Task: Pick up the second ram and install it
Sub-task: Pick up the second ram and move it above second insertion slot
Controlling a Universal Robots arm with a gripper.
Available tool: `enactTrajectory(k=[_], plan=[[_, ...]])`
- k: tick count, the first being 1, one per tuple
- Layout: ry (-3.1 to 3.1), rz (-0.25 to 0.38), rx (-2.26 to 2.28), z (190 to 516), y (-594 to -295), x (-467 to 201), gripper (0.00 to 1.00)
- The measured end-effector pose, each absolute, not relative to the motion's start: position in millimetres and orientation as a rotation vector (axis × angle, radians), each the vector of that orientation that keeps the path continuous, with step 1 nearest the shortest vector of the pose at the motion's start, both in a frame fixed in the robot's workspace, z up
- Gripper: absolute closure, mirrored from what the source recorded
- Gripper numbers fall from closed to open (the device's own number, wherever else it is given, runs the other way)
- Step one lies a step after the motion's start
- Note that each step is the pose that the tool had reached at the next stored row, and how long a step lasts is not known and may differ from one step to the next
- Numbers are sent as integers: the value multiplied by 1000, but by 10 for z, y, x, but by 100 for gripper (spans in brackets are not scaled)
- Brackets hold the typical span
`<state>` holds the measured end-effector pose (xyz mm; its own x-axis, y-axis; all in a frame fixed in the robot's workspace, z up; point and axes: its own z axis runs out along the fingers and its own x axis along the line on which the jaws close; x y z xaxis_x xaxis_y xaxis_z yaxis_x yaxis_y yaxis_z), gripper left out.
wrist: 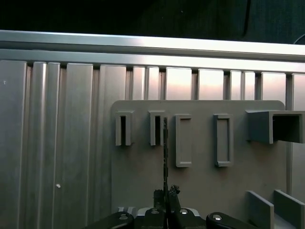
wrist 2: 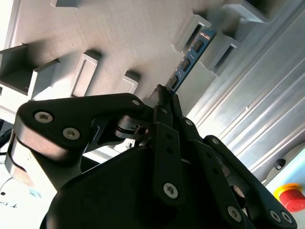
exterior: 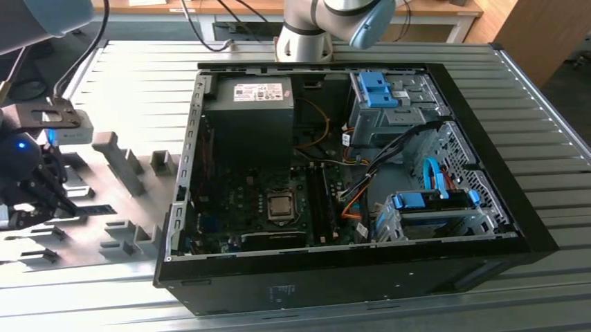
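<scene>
1. Starting with the biggest thing, we see a ribbed metal table [exterior: 535, 104] that carries everything else in the exterior view.
2. We find an open black computer case [exterior: 323, 294] lying on its side in the middle of that table. Its motherboard [exterior: 249, 207] and cables face up, and blue drive brackets [exterior: 377, 90] sit toward the exterior view's right.
3. We see the arm [exterior: 319, 31] rising from its base just behind the case.
4. We note a grey holder plate [wrist: 143, 181] with raised slotted blocks lying on the table at the exterior view's left, beside the case.
5. We see the gripper [wrist 2: 164, 95] over that plate, its jaws closed on one end of the second ram [wrist 2: 189, 57].
6. We see the second ram as a thin flat stick running straight out from the fingertips.
   - In the second wrist view its far end lies between two of the raised blocks.
   - In the first wrist view it appears edge-on, just beside a slotted block.
   - We cannot tell whether that far end touches the holder.
7. We spot a red button [wrist 2: 291, 196] in the second wrist view, well apart from the plate.
</scene>
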<state>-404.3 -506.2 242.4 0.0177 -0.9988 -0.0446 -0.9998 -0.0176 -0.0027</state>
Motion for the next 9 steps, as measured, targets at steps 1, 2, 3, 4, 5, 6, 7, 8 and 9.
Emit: enactTrajectory(k=[1, 2, 3, 4, 5, 6, 7, 8, 9], plan=[[2178, 47, -2217, 2442, -5062, -4043, 86], [2178, 48, -2216, 2460, -5062, -4043, 86], [2177, 49, -2216, 2477, -5062, -4043, 86], [2177, 49, -2216, 2494, -5063, -4043, 86], [2176, 50, -2215, 2509, -5062, -4043, 86], [2176, 51, -2215, 2523, -5062, -4043, 86], [2176, 52, -2215, 2536, -5062, -4043, 86], [2176, 52, -2214, 2549, -5062, -4043, 86], [2175, 52, -2214, 2562, -5062, -4043, 86]])
